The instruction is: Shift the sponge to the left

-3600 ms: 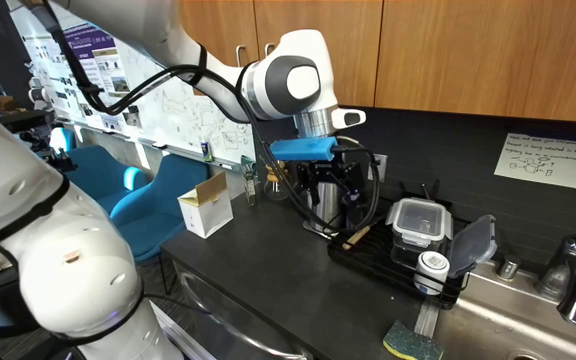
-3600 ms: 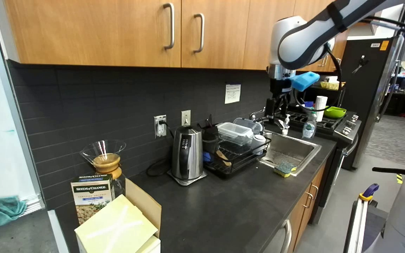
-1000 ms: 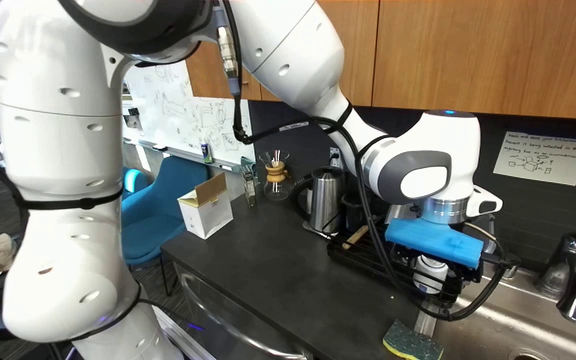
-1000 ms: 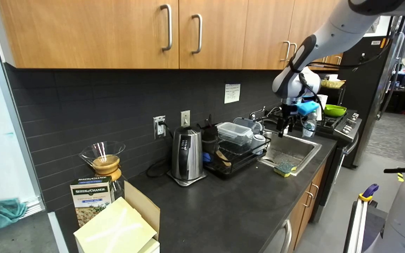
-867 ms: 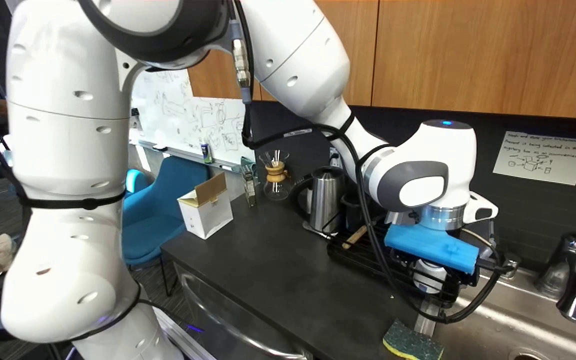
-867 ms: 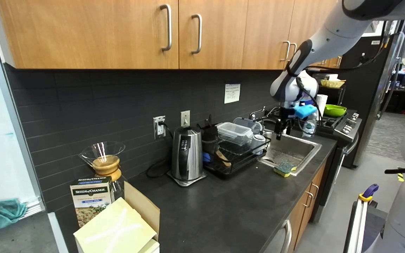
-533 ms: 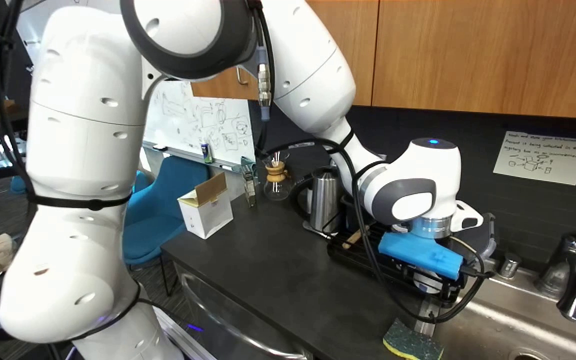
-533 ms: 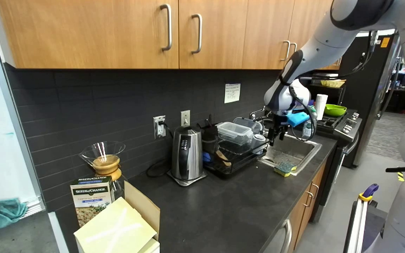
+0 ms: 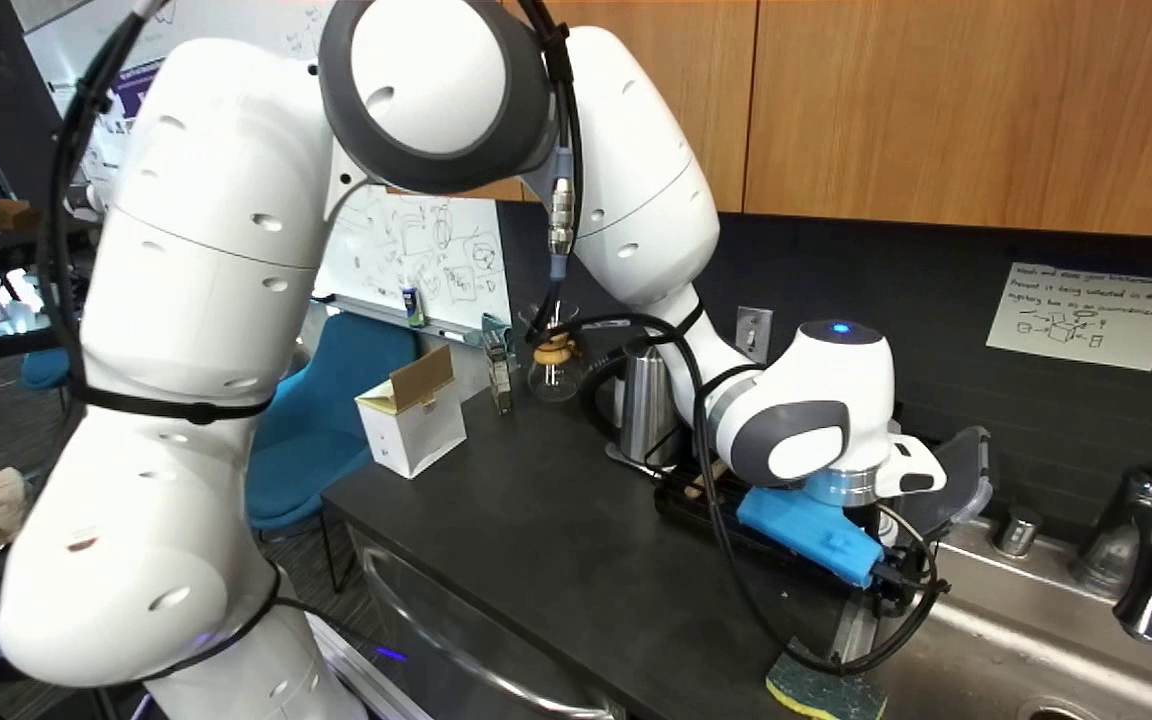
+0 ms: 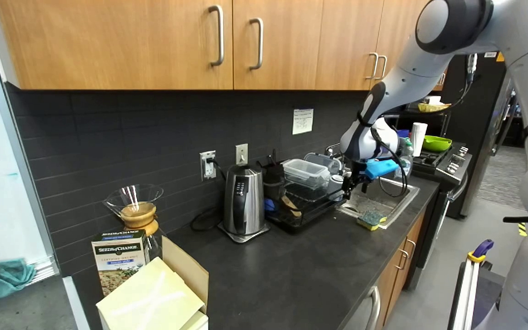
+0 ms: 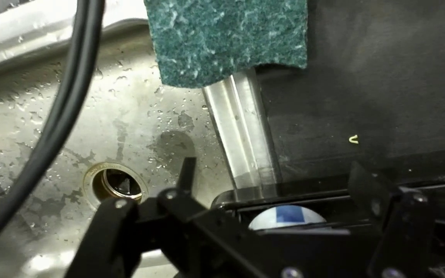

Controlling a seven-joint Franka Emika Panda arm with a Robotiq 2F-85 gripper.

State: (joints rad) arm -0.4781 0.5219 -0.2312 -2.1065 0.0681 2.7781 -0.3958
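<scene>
Seemingly downward gripper (image 11: 272, 172), bent arm (image 9: 431, 80).

From my remote seat I make out a kitchen by its sink (image 10: 390, 201), kettle (image 10: 244, 201), dish rack (image 10: 307, 215), stove (image 10: 449, 171) and cupboards (image 10: 122, 46), a scribbled whiteboard (image 9: 416, 250) lending an office look.

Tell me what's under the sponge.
The metal sink rim runs in beneath the sponge, with dark countertop one side and basin the other. Anything else directly underneath is covered and can't be seen.
</scene>
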